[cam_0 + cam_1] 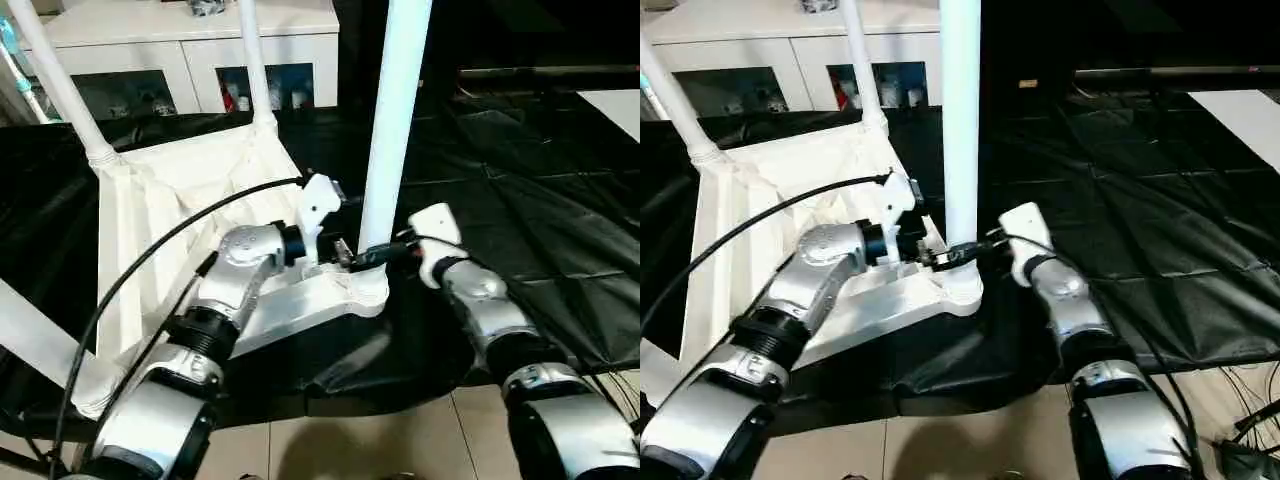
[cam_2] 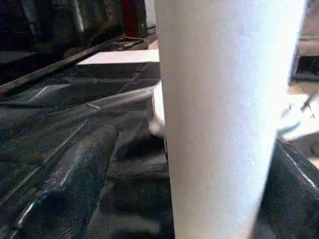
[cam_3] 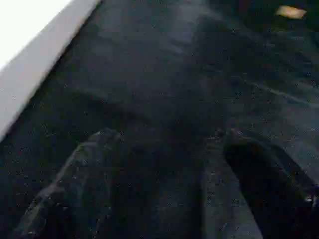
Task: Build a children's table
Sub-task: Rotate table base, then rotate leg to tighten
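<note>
the children's table top lies upside down on the black-covered counter, its ribbed underside facing up and its near edge close to the counter's front edge. legs stand upright in its corner sockets: two at the far corners, and the nearest leg rising from the near right corner socket. another leg slants across the near left corner. the left tool sits over the top's near right corner, just beside the base of the nearest leg on its left side; its fingers stand wide apart and i see nothing held between them. in the left wrist view that leg stands very close in front. the right tool reaches in from the right to the same leg's base, touching or almost touching it; whether it grips the leg i cannot tell. in the right wrist view its two dark fingers stand well apart over the black cover. a white cabinet stands behind the counter.
</note>
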Robot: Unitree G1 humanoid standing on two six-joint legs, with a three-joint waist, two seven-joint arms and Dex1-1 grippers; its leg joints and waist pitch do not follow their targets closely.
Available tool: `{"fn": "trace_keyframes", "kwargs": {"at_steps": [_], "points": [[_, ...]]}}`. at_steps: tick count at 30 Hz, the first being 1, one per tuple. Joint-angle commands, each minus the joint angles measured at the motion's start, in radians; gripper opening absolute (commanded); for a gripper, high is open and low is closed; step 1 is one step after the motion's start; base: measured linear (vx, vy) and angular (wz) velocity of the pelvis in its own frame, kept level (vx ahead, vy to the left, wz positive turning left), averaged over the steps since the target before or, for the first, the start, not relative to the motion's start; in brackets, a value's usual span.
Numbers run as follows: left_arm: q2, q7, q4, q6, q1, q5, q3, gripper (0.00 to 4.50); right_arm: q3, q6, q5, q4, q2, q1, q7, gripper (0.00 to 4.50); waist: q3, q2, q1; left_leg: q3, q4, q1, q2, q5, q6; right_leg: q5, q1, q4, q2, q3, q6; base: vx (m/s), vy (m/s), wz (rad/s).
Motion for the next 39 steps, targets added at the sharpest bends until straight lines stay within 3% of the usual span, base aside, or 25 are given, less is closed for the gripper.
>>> {"fn": "trace_keyframes", "kwargs": {"at_steps": [1,4,6,7,8,10,14,16,18,20,22,25,32,39], "points": [[0.043,0.009,0.036,-0.007,-0.01,0.028,0.018,4.43,-0.034,-0.008,0.028,-0.003,-0.02,-0.029,-0.016,3.74,-0.073,-0.019,0.012,-0.016,-0.065,0.014,0.042,-0.243,0.08,-0.233,0.053,-0.069,-0.049,0.027,-0.278,0.0,0.0,0.0],[0.057,0.037,0.047,-0.009,-0.009,0.043,0.025,4.43,-0.054,-0.012,0.047,-0.017,-0.037,-0.027,0.002,3.74,-0.071,-0.02,0.011,-0.016,-0.065,0.013,0.04,-0.251,0.08,-0.257,0.053,-0.072,-0.048,0.025,-0.268,0.0,0.0,0.0],[0.076,-0.014,-0.068,0.067,0.054,-0.013,0.042,4.43,-0.05,-0.012,0.063,-0.08,-0.066,0.008,0.096,3.74,-0.071,-0.014,0.011,-0.017,-0.065,0.013,0.04,-0.262,0.076,-0.271,0.054,-0.072,-0.048,0.025,-0.264,0.0,0.0,0.0],[0.081,-0.04,-0.12,0.099,0.081,-0.04,0.045,4.43,-0.047,-0.012,0.066,-0.1,-0.074,0.02,0.126,3.74,-0.07,-0.016,0.01,-0.017,-0.066,0.007,0.042,-0.252,0.084,-0.26,0.056,-0.07,-0.047,0.023,-0.269,0.0,0.0,0.0],[0.09,-0.058,-0.159,0.13,0.099,-0.055,0.041,4.43,-0.043,-0.011,0.065,-0.113,-0.079,0.029,0.138,3.74,-0.072,-0.015,0.012,-0.016,-0.065,0.012,0.045,-0.251,0.085,-0.252,0.054,-0.069,-0.048,0.024,-0.274,0.0,0.0,0.0],[0.113,-0.104,-0.251,0.207,0.145,-0.091,0.029,4.43,-0.034,-0.012,0.065,-0.142,-0.093,0.049,0.163,3.74,-0.075,-0.011,0.018,-0.014,-0.063,0.012,0.049,-0.216,0.096,-0.2,0.051,-0.061,-0.046,0.024,-0.293,0.0,0.0,0.0],[0.185,-0.149,-0.339,0.266,0.211,-0.096,0.008,4.43,-0.009,-0.002,0.068,-0.216,-0.135,0.109,0.241,3.74,-0.073,-0.006,0.032,-0.014,-0.065,0.017,0.051,-0.227,0.089,-0.204,0.044,-0.062,-0.042,0.024,-0.288,0.0,0.0,0.0],[0.222,-0.166,-0.349,0.28,0.232,-0.079,-0.001,4.43,0.002,0.013,0.072,-0.254,-0.154,0.135,0.282,3.74,-0.071,-0.007,0.035,-0.013,-0.068,0.019,0.051,-0.253,0.075,-0.233,0.042,-0.065,-0.041,0.026,-0.275,0.0,0.0,0.0],[0.275,-0.15,-0.318,0.266,0.254,0.003,-0.025,4.43,0.029,0.042,0.075,-0.329,-0.187,0.179,0.362,3.74,-0.067,-0.006,0.043,-0.017,-0.076,0.02,0.051,-0.293,0.06,-0.272,0.043,-0.071,-0.037,0.026,-0.24,0.0,0.0,0.0],[0.283,-0.137,-0.304,0.26,0.256,0.031,-0.032,4.17,0.036,0.049,0.075,-0.348,-0.195,0.189,0.382,3.74,-0.068,-0.005,0.04,-0.018,-0.077,0.021,0.049,-0.297,0.048,-0.285,0.041,-0.071,-0.041,0.028,-0.221,0.0,0.0,0.0],[0.276,-0.098,-0.261,0.243,0.253,0.075,-0.044,4.05,0.049,0.073,0.082,-0.401,-0.205,0.207,0.427,3.74,-0.067,-0.006,0.041,-0.017,-0.075,0.023,0.048,-0.304,0.034,-0.29,0.038,-0.074,-0.043,0.03,-0.23,0.0,0.0,0.0],[0.263,-0.066,-0.23,0.239,0.249,0.107,-0.061,3.83,0.057,0.099,0.091,-0.447,-0.207,0.22,0.453,3.74,-0.067,-0.002,0.043,-0.021,-0.077,0.019,0.048,-0.307,0.036,-0.304,0.041,-0.077,-0.046,0.031,-0.217,0.0,0.0,0.0],[0.228,0.01,-0.27,0.311,0.265,0.116,-0.085,3.2,0.071,0.163,0.112,-0.577,-0.224,0.278,0.489,3.74,-0.068,-0.01,0.044,-0.021,-0.074,0.016,0.048,-0.265,0.05,-0.263,0.043,-0.073,-0.047,0.032,-0.227,0.0,0.0,0.0],[0.203,0.045,-0.278,0.368,0.277,0.149,-0.092,2.54,0.075,0.201,0.104,-0.62,-0.234,0.296,0.497,3.74,-0.066,-0.018,0.043,-0.022,-0.073,0.016,0.045,-0.264,0.054,-0.321,0.041,-0.08,-0.049,0.032,-0.21,0.0,0.0,0.0]]}}
